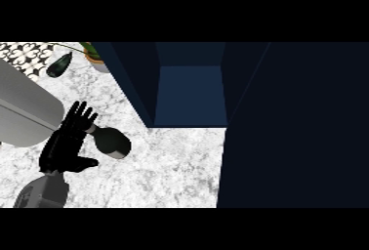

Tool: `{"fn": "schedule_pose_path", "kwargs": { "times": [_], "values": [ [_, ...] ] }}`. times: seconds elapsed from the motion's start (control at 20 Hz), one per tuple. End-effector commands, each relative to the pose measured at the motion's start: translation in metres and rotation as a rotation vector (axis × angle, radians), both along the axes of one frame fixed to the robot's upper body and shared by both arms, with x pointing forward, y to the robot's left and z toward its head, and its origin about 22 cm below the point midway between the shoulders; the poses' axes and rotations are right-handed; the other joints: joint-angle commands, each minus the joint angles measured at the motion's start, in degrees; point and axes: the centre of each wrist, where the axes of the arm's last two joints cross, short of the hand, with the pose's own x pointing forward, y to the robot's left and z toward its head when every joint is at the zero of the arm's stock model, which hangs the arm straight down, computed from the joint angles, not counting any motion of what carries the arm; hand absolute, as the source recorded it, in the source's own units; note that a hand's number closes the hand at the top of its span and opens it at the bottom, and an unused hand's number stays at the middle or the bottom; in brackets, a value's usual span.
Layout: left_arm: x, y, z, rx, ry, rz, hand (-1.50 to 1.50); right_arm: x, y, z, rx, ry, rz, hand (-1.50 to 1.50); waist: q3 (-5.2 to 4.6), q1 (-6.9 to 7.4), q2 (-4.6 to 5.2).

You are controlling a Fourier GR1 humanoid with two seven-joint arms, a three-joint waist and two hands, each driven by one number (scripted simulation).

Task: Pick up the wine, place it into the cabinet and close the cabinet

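Observation:
The wine bottle (112,142), dark with a tan neck, stands upright on the marble counter (166,166) at left centre. My left hand (66,145) is right beside it on its left, fingers straight and spread, thumb out below the bottle; the fingers overlap the bottle's neck end but do not curl round it. The navy cabinet (191,95) stands open behind and to the right of the bottle, showing a bare interior. Its open door (292,127) fills the right side of the view. My right hand does not show.
A large grey rounded appliance (22,105) sits at the far left behind my hand. A potted plant (97,59) with a dark leaf (59,65) stands at the back left by a patterned tile wall (25,54).

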Motion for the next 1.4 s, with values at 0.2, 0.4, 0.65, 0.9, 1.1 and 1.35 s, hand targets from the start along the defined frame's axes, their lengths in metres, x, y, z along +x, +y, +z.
{"fn": "schedule_pose_path", "kwargs": {
  "times": [0.2,0.4,0.65,0.9,1.1,1.35],
  "values": [
    [0.002,-0.009,-0.028,0.007,0.008,0.01,-1.5,-0.02,-0.003,0.005,0.047,-0.04,0.053,-1.5,0.0,-0.07,0.06],
    [-0.001,-0.009,-0.034,-0.026,0.026,-0.008,-1.5,-0.038,-0.009,0.012,0.025,-0.045,0.067,-1.5,0.01,-0.21,-0.02],
    [0.014,-0.008,-0.038,-0.032,0.022,-0.019,-1.5,-0.018,-0.003,0.008,0.048,-0.042,0.071,-1.5,-0.02,-0.25,0.12],
    [0.022,-0.027,-0.035,-0.086,0.007,-0.002,-1.5,-0.032,-0.009,0.005,0.034,-0.037,0.058,-1.5,0.02,-0.21,-0.03],
    [0.019,-0.034,-0.045,-0.133,-0.012,-0.056,1.5,-0.027,-0.004,0.009,0.044,-0.047,0.064,-1.5,-0.01,-0.25,0.03],
    [0.022,-0.03,-0.044,-0.108,-0.027,-0.139,1.5,-0.023,-0.007,0.013,0.041,-0.042,0.058,-1.5,-0.01,-0.2,0.04]
  ]
}}
